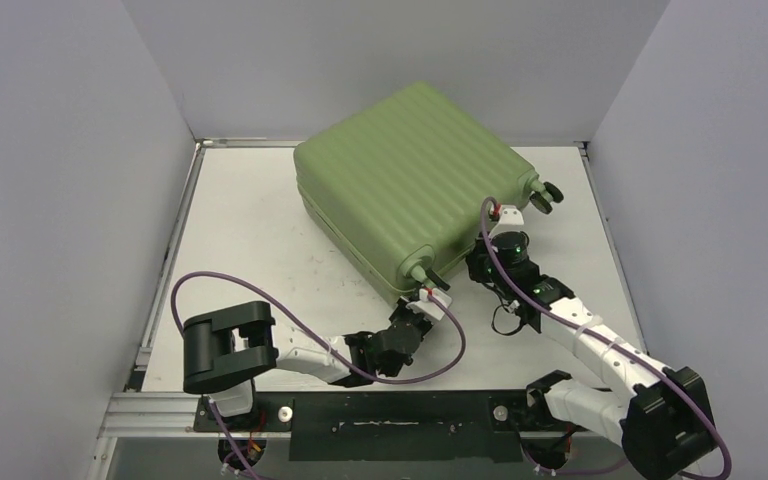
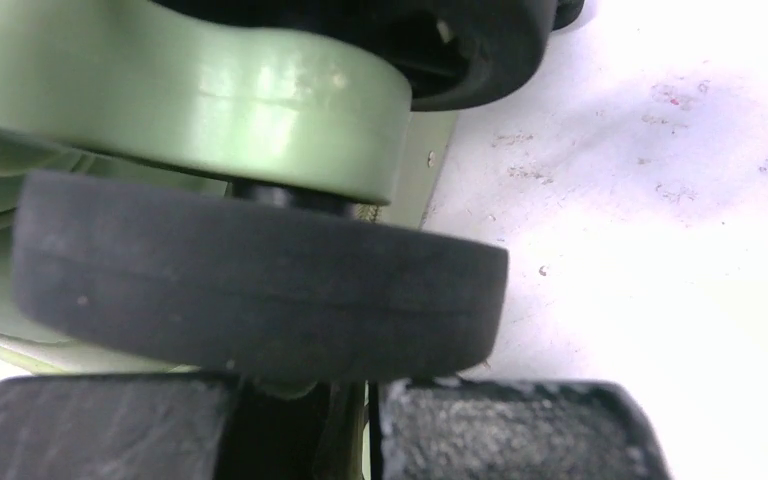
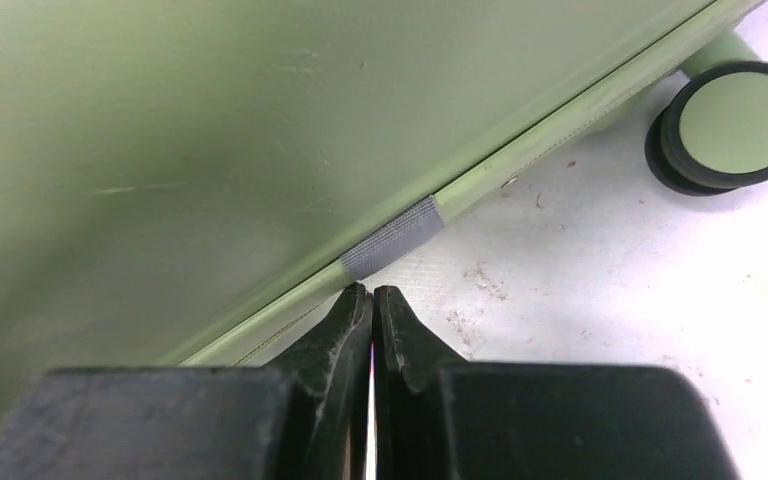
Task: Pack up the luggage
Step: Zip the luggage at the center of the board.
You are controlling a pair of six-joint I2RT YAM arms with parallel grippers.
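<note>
We see the luggage (image 1: 410,175), a light-green ribbed hard-shell suitcase, lying closed and flat, turned diagonally, in the upper middle of the overhead frame, black wheels toward the right.

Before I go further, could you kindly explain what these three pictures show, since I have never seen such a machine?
Two robot arms stand at the near edge of a white table. One picture looks down from above; the other two come from cameras on each wrist. A closed green suitcase lies on the table. The left fingers are shut beside a black wheel. The right fingers are shut, holding nothing, their tips near a grey tape patch on the suitcase's seam.
</note>
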